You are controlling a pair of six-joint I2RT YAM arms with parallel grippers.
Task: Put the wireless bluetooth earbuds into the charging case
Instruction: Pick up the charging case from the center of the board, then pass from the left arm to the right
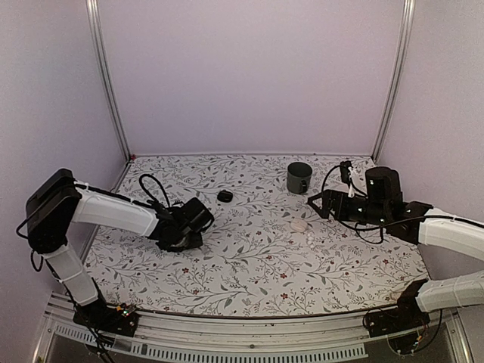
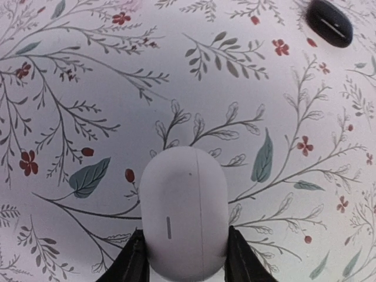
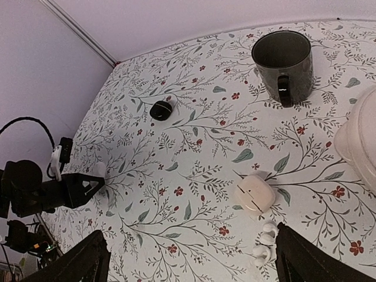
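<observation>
White-shelled charging case is resting on the floral bench, the left hand clasping its sides (a black pod is lying at one o'clock). The right hand is hanging released, spread wide, the earbuds lying at five o'clock of a second pale case.

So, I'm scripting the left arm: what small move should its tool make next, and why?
Probably lift the smooth white oval case slightly: the left tool appears to pinch both its sides on the floral tablecloth, while the small white earbuds lie far off near the open right tool.
</observation>
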